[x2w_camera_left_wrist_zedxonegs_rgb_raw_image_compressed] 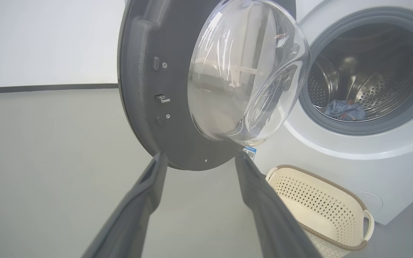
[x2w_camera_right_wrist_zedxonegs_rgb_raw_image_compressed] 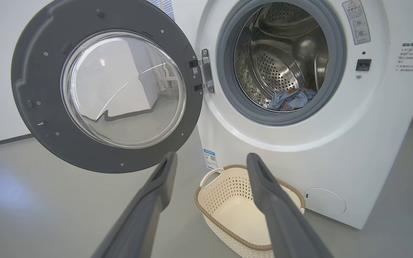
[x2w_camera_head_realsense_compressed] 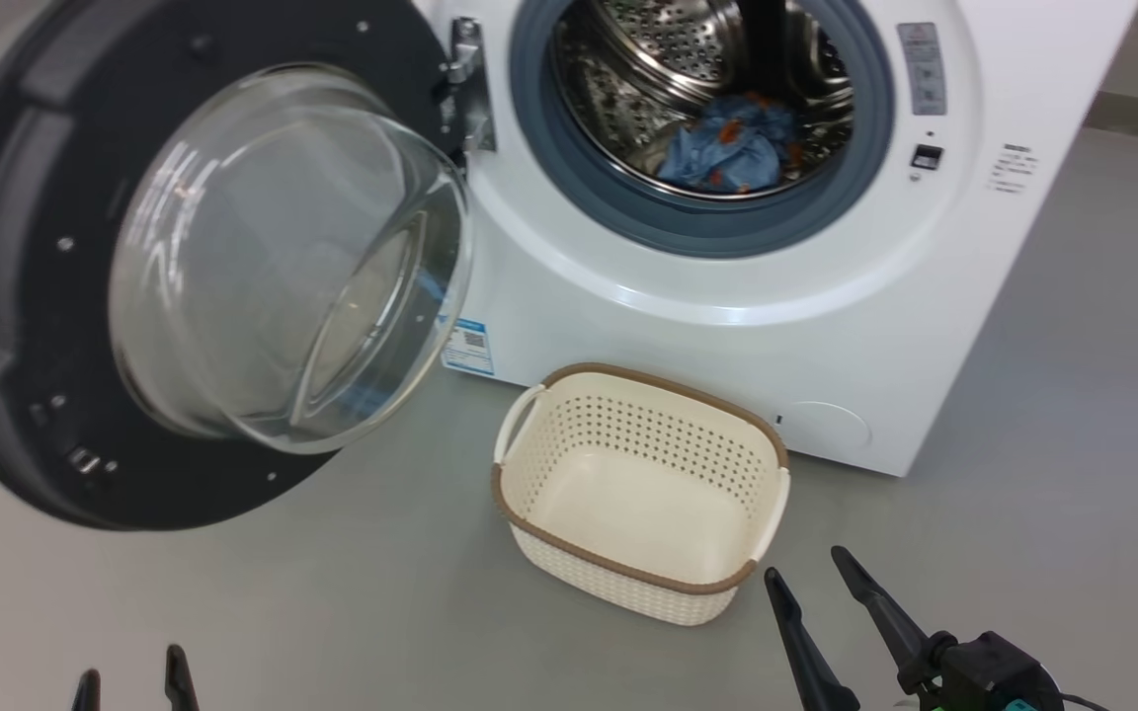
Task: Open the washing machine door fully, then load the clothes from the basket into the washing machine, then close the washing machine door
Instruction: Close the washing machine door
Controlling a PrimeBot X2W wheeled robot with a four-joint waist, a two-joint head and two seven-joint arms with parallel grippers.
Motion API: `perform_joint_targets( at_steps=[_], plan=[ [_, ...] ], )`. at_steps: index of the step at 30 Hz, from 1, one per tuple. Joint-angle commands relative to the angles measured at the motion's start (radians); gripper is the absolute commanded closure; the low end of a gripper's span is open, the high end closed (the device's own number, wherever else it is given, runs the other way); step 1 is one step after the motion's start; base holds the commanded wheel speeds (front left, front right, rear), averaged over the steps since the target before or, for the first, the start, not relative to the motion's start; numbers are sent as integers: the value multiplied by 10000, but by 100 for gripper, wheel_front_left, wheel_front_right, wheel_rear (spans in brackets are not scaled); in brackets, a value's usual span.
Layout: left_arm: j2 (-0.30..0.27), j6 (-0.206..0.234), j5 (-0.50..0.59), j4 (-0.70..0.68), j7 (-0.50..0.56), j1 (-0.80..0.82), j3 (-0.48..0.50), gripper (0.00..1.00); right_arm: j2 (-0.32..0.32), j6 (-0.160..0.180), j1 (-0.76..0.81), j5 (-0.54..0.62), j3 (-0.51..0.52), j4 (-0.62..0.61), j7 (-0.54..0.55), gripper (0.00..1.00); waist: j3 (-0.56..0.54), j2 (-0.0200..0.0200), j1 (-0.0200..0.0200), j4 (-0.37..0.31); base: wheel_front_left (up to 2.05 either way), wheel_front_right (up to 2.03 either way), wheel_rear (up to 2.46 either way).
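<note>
Blue printed clothes [x2w_camera_head_realsense_compressed: 732,148]: inside the washing machine [x2w_camera_head_realsense_compressed: 826,326] drum, far from my fingers. Basket [x2w_camera_head_realsense_compressed: 569,444]: floor, just left of my right gripper [x2w_camera_head_realsense_compressed: 805,562], fingers spread. Left gripper [x2w_camera_head_realsense_compressed: 130,662]: spread, near the open washing machine door [x2w_camera_head_realsense_compressed: 26,296].

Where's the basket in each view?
Head: basket lower centre, on the floor.
Left wrist: basket lower right.
Right wrist: basket bottom centre.
Shared landmark: blue sticker on the washer, upper-left of the basket.
</note>
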State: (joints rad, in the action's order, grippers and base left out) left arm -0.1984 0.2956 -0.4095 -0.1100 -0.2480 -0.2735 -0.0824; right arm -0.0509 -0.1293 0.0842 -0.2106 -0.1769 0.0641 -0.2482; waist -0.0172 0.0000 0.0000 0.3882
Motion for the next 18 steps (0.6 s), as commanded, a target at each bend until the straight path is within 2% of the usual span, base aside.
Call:
perform_joint_targets(
  at_steps=[1,7,18],
  plan=[
    [-42,26,-82,-150,-135,48,382,0,7,-14,-122,98,-238,-248,-31,0,-137,0,0,437,0,0,0],
    [8,20,-149,-102,-135,-36,378,0,7,-14,-141,129,-338,-258,15,0,-103,0,0,793,0,0,0],
    [378,-40,-151,-220,-136,-222,642,0,7,-14,-487,193,-631,-218,179,0,120,0,0,966,0,0,0]
  ],
)
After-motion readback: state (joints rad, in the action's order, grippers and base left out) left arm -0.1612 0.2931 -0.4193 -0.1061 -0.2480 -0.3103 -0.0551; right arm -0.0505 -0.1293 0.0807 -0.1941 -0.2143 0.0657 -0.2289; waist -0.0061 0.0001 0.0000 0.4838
